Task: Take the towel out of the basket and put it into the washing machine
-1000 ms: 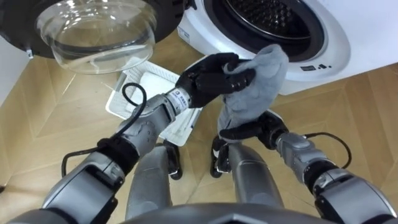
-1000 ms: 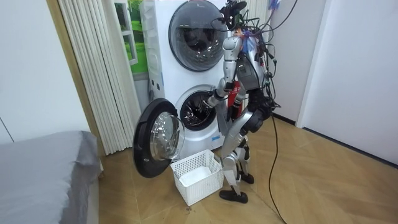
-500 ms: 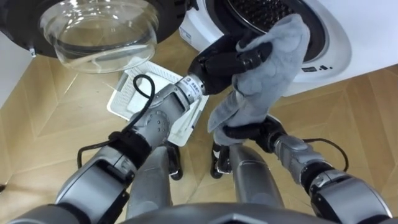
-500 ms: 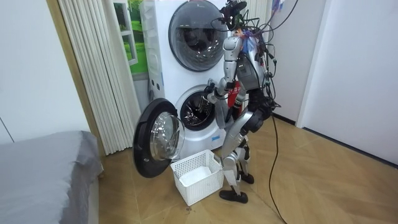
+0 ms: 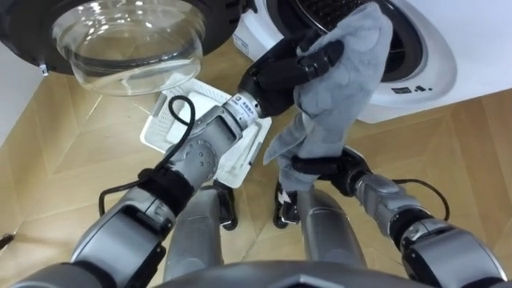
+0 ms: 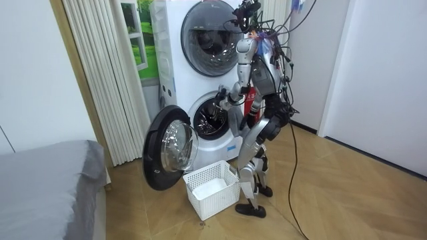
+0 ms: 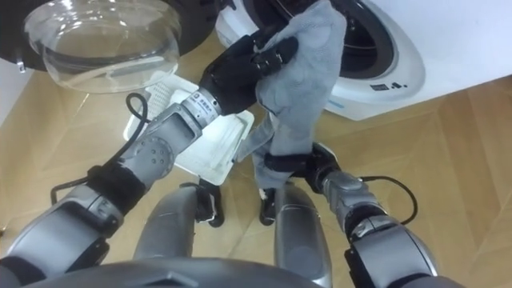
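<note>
higher now, towel [image 5: 340,76] clenched by left robot hand [image 5: 276,74] and right robot hand [image 5: 324,170].

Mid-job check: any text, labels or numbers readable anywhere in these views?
Small dark marks on the washing machine front below the door opening: too small to read.
White label at the wrist of the left hand: print too blurred to read.
Towel and laundry basket: no text.

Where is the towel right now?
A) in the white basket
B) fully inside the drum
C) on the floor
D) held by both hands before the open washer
D: the left hand grips the towel up by the washing machine, the right hand its lower end.
</note>
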